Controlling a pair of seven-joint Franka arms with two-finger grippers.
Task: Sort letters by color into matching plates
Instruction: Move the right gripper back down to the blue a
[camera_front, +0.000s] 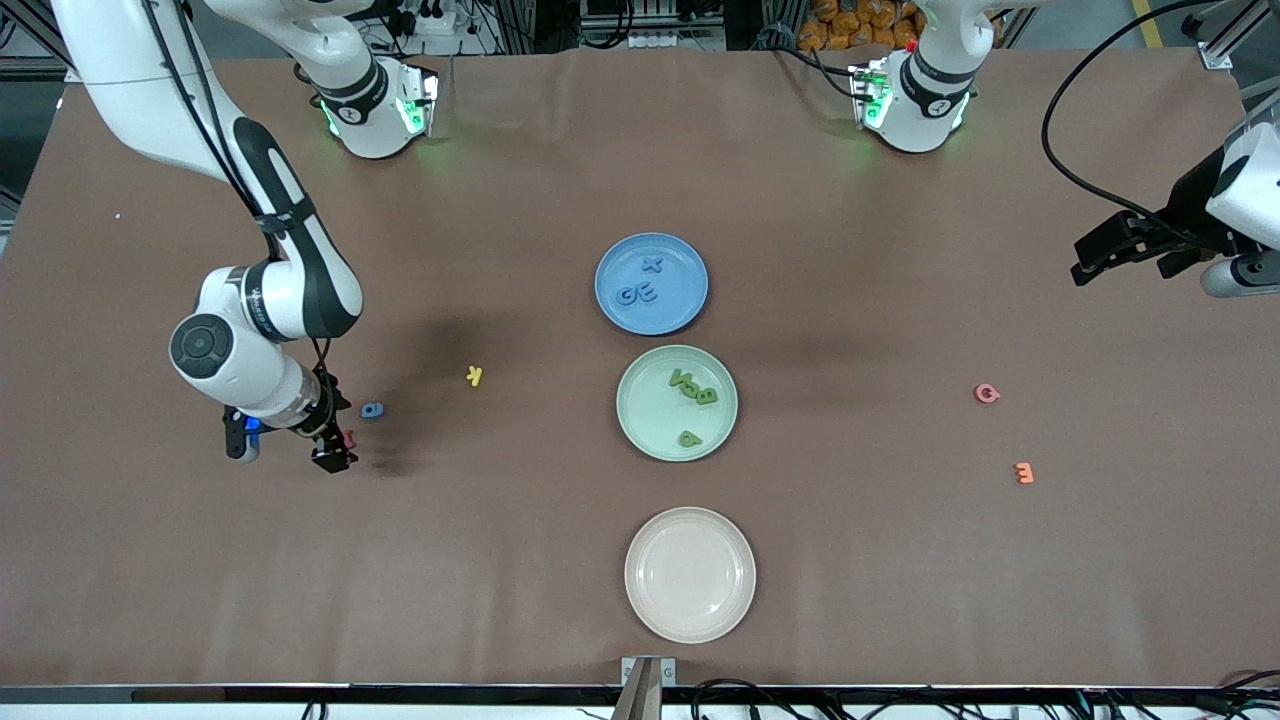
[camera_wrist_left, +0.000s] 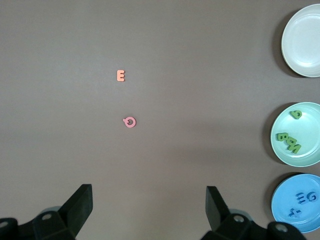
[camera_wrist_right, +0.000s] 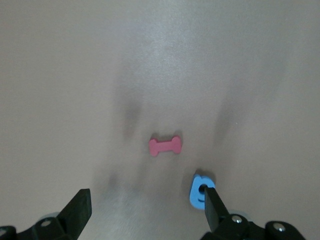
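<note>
A: Fingers (camera_wrist_right: 80, 207) on my right gripper (camera_wrist_right: 145, 212) are spreading wide, holding nothing, hovering over the dark red letter (camera_wrist_right: 165, 146) on the tabletop (camera_front: 900, 560), the blue letter (camera_wrist_right: 201, 190) beside it.

B: My left gripper (camera_wrist_left: 149, 205) is waiting, gaping too, empty, above the pink letter (camera_wrist_left: 129, 122).

A brown matte surface (camera_front: 560, 150) fills nearly the whole front view, its covering smooth with faint soft shadows. Along its upper edge stand dark metal frame rails (camera_front: 520, 25) and tangled black cables (camera_front: 640, 30). A heap of orange objects (camera_front: 855, 25), possibly netted fruit, sits there too. Black cables (camera_front: 900, 695) trail along the lower edge.
</note>
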